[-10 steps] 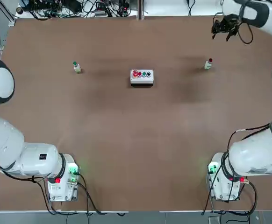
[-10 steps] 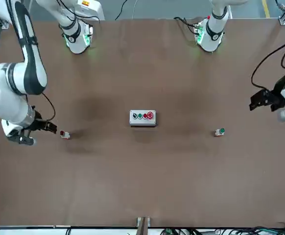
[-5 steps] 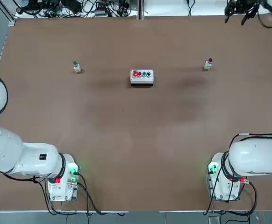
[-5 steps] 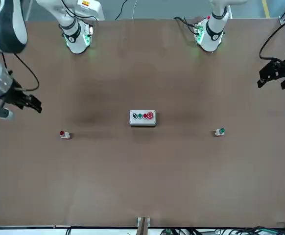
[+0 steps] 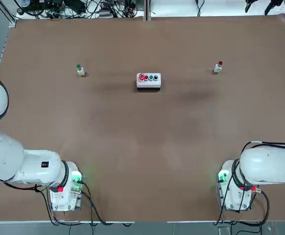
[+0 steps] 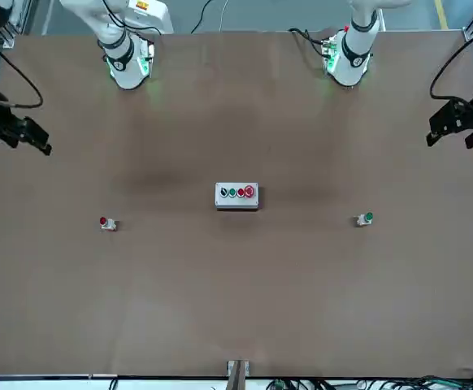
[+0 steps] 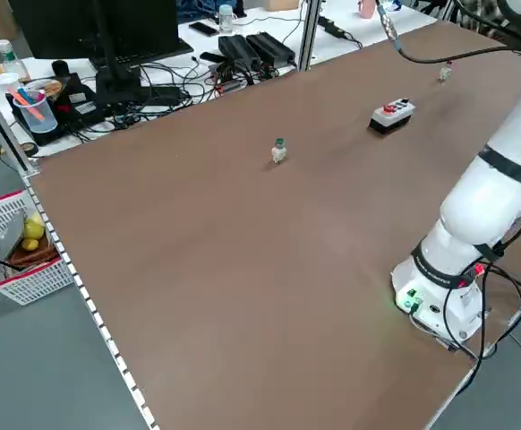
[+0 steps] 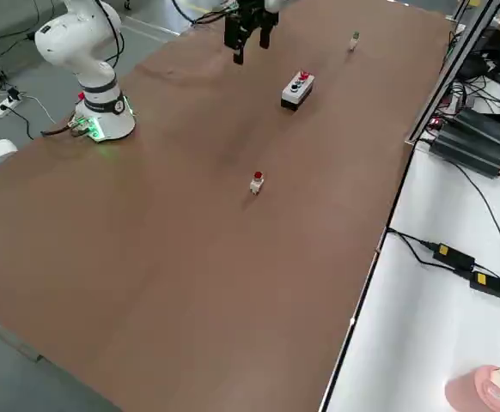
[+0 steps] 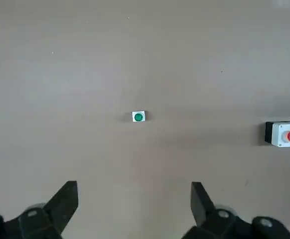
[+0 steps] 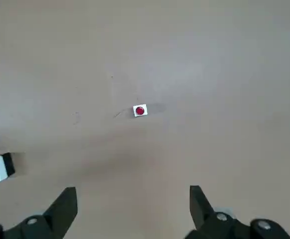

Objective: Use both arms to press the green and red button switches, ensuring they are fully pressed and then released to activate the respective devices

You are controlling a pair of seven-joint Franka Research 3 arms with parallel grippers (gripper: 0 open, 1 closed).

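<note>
Both end effectors spread wide, empty, left end effector (image 9: 134, 209), right end effector (image 10: 133, 211)

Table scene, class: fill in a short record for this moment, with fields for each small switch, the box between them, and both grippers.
green switch: stands alone on the robot's left part of the table, untouched
red switch: stands alone on the robot's right part, untouched
button box: midway between the switches
left gripper: open, raised above the table, well clear of the green switch
right gripper: open, raised above the table, well clear of the red switch
</note>
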